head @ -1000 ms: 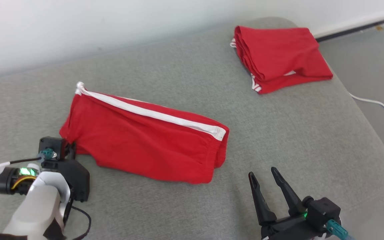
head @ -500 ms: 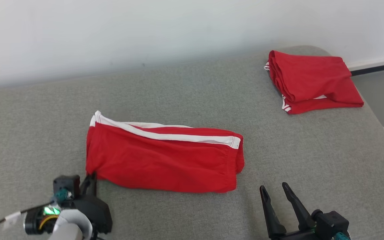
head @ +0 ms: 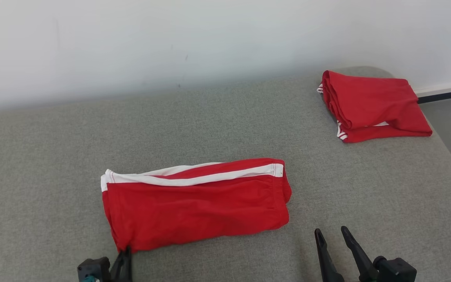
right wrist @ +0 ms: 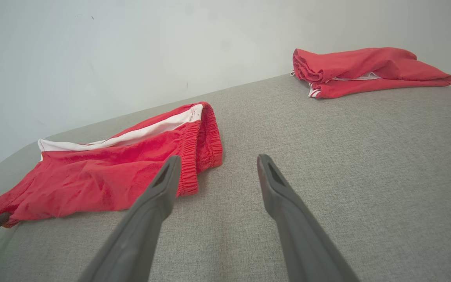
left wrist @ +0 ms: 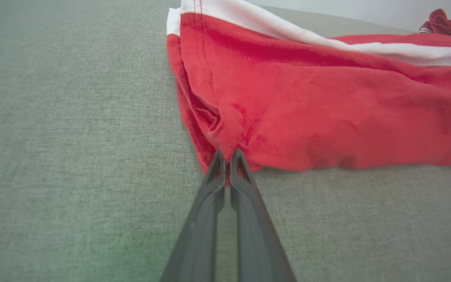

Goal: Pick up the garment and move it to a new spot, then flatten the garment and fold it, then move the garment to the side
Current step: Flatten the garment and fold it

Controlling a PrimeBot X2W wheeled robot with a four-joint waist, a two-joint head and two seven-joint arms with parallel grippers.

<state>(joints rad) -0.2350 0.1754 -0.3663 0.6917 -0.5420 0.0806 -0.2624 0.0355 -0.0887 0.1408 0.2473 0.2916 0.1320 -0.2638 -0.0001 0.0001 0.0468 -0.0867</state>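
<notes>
Garment (head: pixel 196 203) soft, light, limp; left hand (left wrist: pixel 227 156) pinched tight on its 7 o'clock corner; right hand (head: pixel 331 230) spread, empty; best grab next: 5 o'clock corner.

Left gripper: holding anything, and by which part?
Left gripper pinches the red garment at its near-left corner. Right gripper is open, holding nothing.

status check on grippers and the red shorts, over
Left gripper shut on near-left corner of the red shorts. Right gripper open, off the cloth. Shorts folded, lying on the grey cushion. Second folded red garment far right, well apart.
</notes>
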